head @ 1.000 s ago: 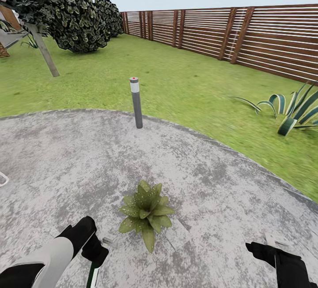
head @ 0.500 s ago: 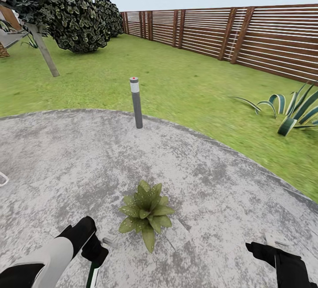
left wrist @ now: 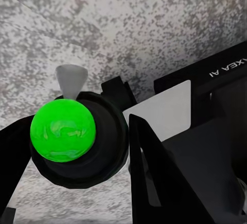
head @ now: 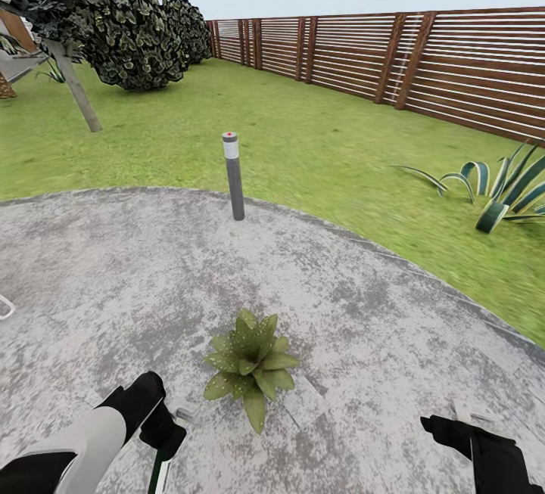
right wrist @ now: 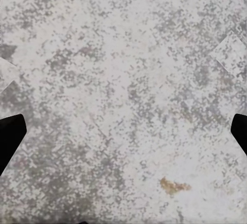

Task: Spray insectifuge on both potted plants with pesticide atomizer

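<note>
- The dark bush (head: 129,17) fills the far corner of the lawn (head: 318,138), well left of and beyond the potted plant (head: 250,365); a leaning grey trunk (head: 73,82) stands in front of it.
- The left gripper (head: 168,433) sits just left of the potted plant, low over the paving. In the left wrist view its black fingers (left wrist: 154,177) sit on either side of the pesticide atomizer (left wrist: 92,157), clamped on it.
- The atomizer shows a round dark head with a bright green ball (left wrist: 63,128) on top and a small grey cone-shaped nozzle (left wrist: 71,80) beside it. In the head view a pale, green-striped part hangs below the gripper.
- The patio (head: 113,274) is round, mottled grey and white, and the potted plant stands on its near half: a low rosette of broad, pointed, light-green leaves. Its pot is hidden by the leaves.
- A grey bollard lamp (head: 233,176) with a red dot stands upright at the patio's far edge, well beyond the plant.
- A brown slatted fence (head: 424,63) runs along the lawn's far side, beyond and right of the plant.
- A striped agave (head: 499,191) grows in the grass, well right of the plant.
- The right gripper (head: 454,430) hangs well right of the plant; in the right wrist view its fingers (right wrist: 9,136) are spread wide over bare paving.
</note>
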